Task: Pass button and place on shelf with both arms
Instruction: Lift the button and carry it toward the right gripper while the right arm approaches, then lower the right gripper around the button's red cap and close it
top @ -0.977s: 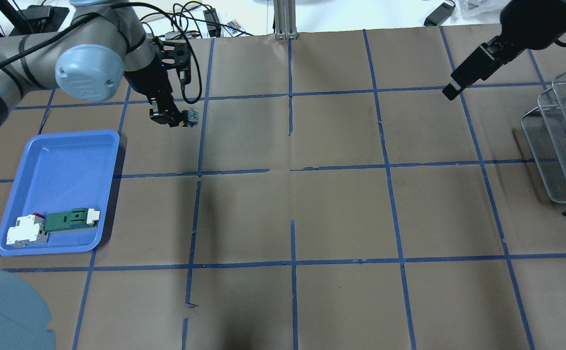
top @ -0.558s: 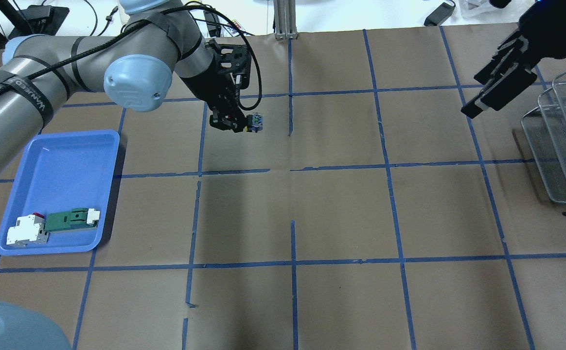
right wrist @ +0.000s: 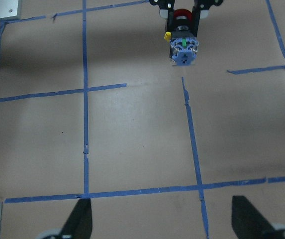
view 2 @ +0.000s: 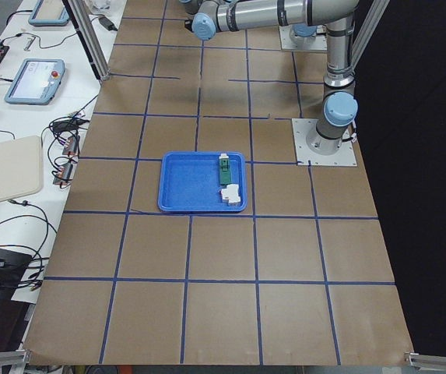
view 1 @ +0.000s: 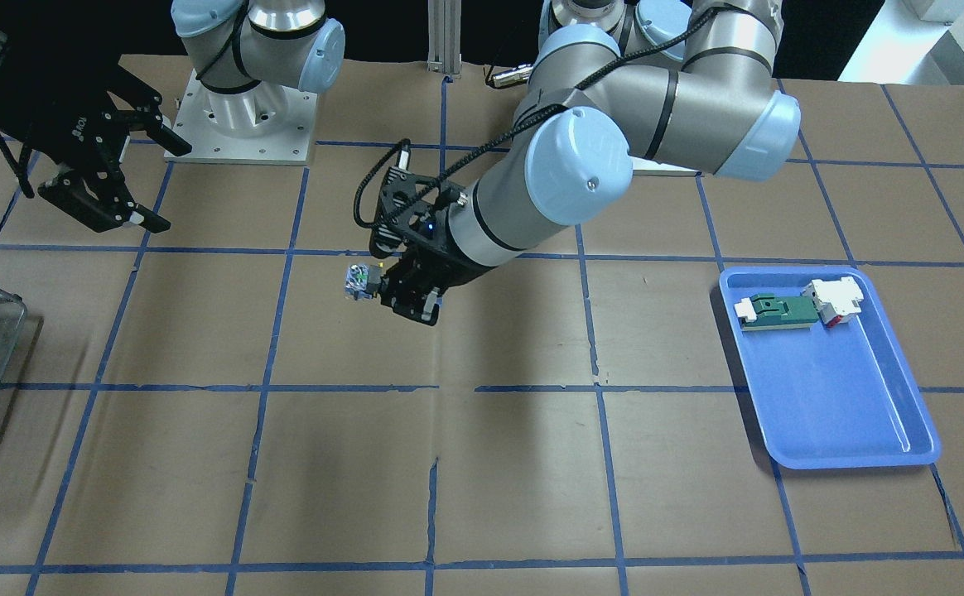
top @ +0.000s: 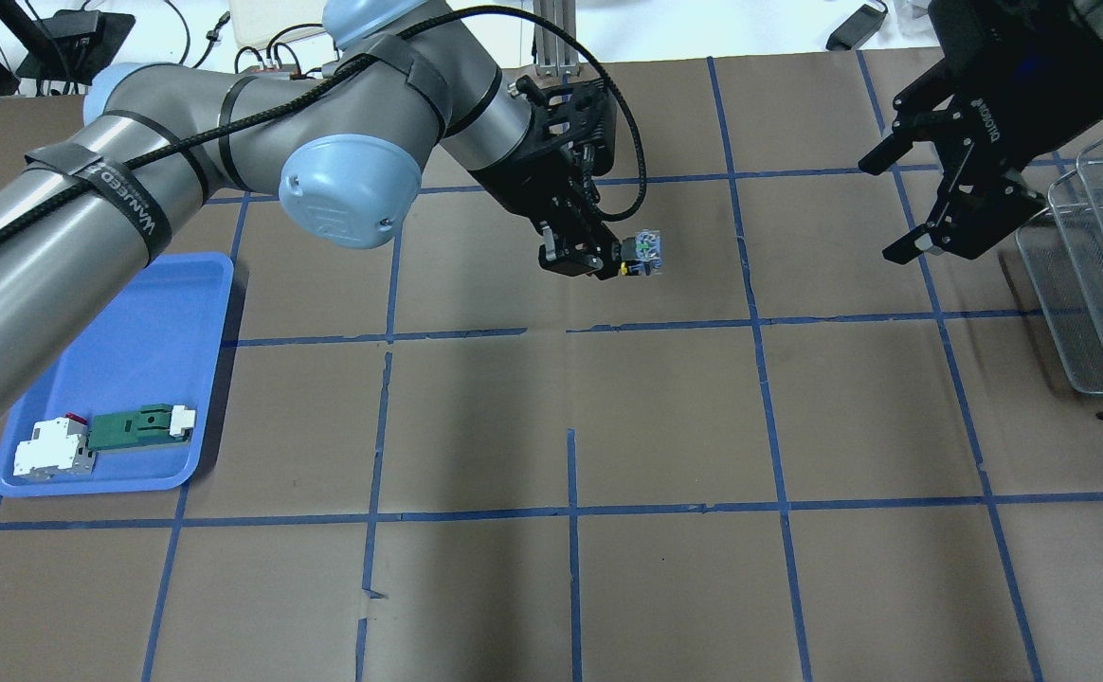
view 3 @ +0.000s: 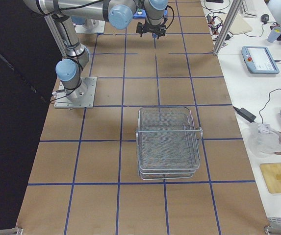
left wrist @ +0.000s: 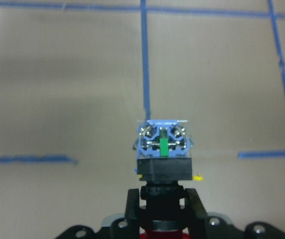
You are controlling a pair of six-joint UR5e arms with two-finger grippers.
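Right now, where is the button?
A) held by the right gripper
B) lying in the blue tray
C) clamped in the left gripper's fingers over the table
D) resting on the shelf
C: the left gripper has its fingers shut on the button, clear of the table; the right gripper is open and empty near the shelf.

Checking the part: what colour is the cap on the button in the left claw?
Red, seen best on the button in the right wrist-mounted view.
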